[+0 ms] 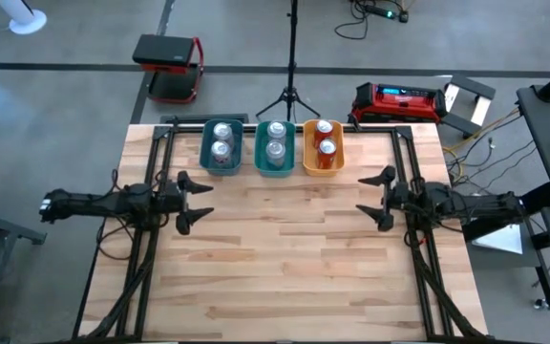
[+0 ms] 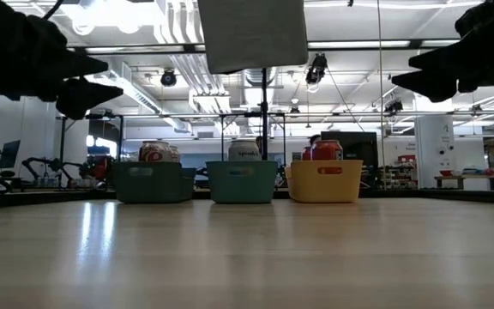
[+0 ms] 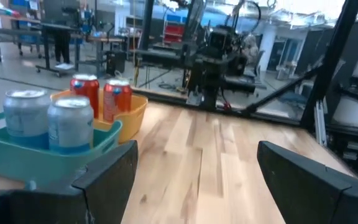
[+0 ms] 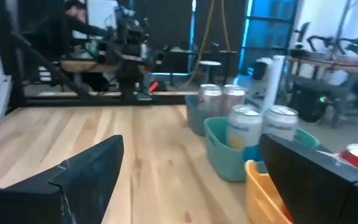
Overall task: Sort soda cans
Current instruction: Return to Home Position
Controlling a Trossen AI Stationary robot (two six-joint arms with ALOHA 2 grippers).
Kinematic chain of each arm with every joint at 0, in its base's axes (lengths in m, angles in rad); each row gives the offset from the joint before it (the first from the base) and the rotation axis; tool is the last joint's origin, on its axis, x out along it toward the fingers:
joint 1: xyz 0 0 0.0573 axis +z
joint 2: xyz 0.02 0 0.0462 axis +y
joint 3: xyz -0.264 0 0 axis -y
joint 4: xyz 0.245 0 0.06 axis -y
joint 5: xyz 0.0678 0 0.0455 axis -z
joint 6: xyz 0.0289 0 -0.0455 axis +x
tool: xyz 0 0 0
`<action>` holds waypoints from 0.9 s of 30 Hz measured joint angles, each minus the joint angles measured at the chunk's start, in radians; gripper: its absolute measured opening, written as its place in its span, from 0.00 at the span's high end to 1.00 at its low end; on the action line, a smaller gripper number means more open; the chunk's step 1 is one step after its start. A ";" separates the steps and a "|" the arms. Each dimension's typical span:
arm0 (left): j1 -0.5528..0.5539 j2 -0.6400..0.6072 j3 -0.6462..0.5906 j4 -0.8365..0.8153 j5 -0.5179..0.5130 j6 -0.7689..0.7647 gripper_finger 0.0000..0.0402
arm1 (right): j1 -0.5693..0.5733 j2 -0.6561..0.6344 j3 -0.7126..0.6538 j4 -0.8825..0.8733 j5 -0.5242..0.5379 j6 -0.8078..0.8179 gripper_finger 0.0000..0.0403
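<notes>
High view: three bins stand side by side at the far edge of the table (image 1: 285, 268): a dark teal bin (image 1: 205, 155), a teal bin (image 1: 259, 159) and an orange bin (image 1: 307, 161). Each holds two soda cans, with silver cans (image 1: 222, 132) in both teal ones and red cans (image 1: 325, 127) in the orange one. The left gripper (image 1: 197, 201) hangs over the table's left side and the right gripper (image 1: 375, 199) over its right side. Both are well apart from the bins, with their fingers spread wide.

Low view: can tops rise above the rims of all three bins. Both grippers show as dark shapes high above the tabletop.

Left wrist view: the spread fingers (image 3: 110, 174) frame the wooden top. Beyond them, silver cans sit in the teal bin beside red cans in the orange bin.

Right wrist view: the fingers (image 4: 86, 174) are a little wider apart. Two pairs of silver cans stand in the teal bins, and a red can's top shows in the orange bin.
</notes>
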 joint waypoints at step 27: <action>0.005 -0.081 0.001 -0.080 0.101 0.091 0.21 | 0.000 0.044 -0.026 -0.010 -0.023 0.141 0.07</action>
